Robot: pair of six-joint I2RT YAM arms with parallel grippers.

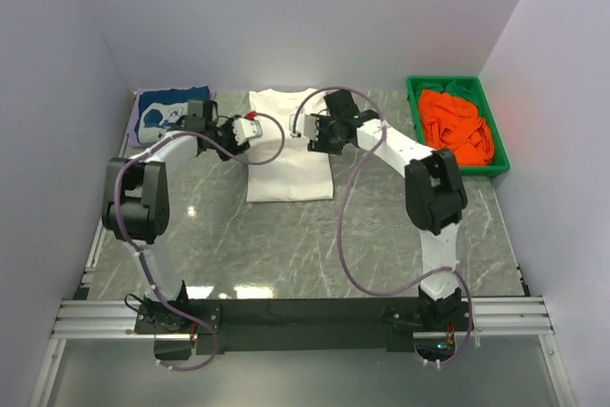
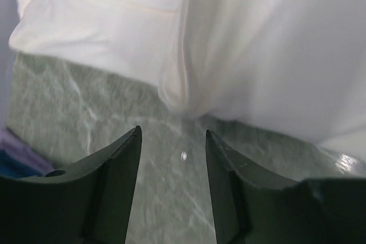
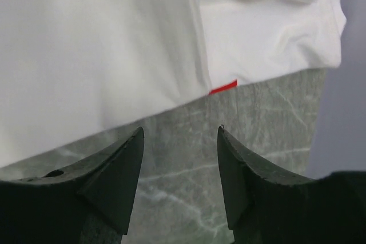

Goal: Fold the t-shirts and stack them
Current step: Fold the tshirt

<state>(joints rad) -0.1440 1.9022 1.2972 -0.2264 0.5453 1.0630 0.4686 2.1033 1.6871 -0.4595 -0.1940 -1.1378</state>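
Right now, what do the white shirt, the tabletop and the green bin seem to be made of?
White shirt: soft matte cloth, probably cotton; it creases and folds.
Tabletop: grey veined stone look with sheen; perhaps laminate.
Bin: smooth rigid green walls, likely plastic.

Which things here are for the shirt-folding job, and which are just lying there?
For the job: white shirt, navy shirt, orange shirts.
Just lying there: green bin, grey table.

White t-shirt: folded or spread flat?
Partly folded: the white t-shirt lies as a rectangle, no sleeves sticking out; the right wrist view shows overlapping layers.
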